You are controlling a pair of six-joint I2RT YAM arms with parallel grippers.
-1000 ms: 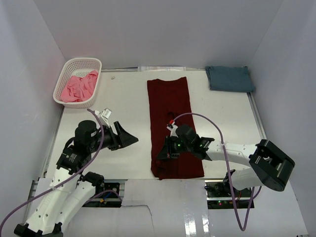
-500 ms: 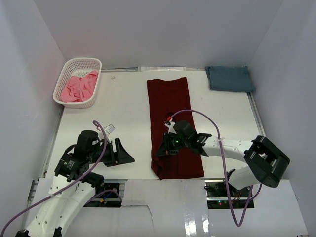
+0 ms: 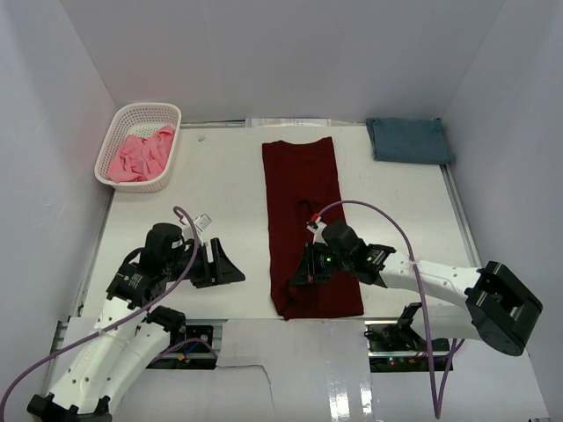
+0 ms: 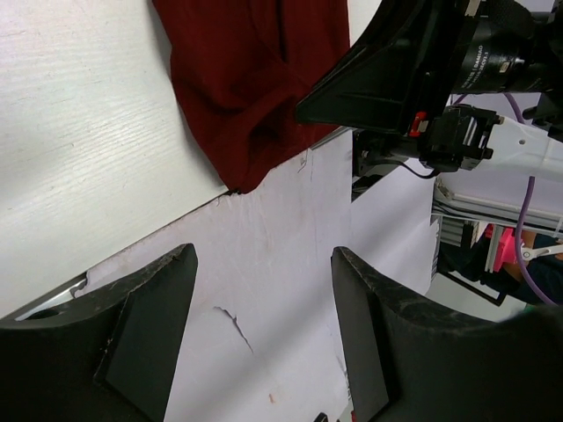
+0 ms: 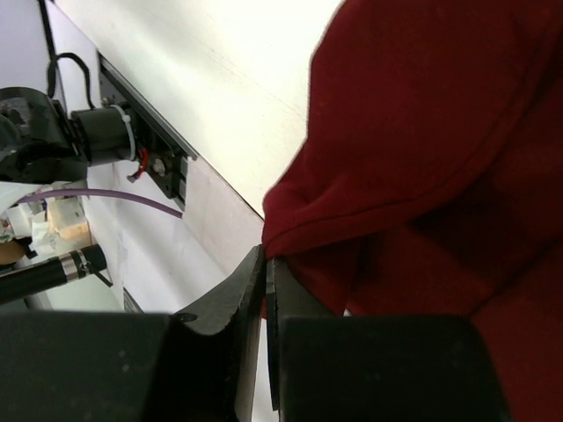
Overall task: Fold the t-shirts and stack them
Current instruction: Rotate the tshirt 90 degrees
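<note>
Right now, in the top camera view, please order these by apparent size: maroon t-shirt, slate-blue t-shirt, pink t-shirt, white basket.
1. maroon t-shirt, clearly largest.
2. white basket.
3. slate-blue t-shirt, folded, slightly smaller than the basket.
4. pink t-shirt, crumpled inside the basket; close to the slate-blue one, so this rank is unsure.

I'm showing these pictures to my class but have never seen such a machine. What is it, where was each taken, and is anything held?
Two robot arms are bolted to a white table. One picture looks down from above; the others come from a camera on each wrist. A maroon t-shirt lies in a long strip, a blue t-shirt lies folded far right, and a pink t-shirt sits in a white basket. The right claw is shut and appears to pinch the maroon shirt's near edge. The left claw is open, holding nothing.
</note>
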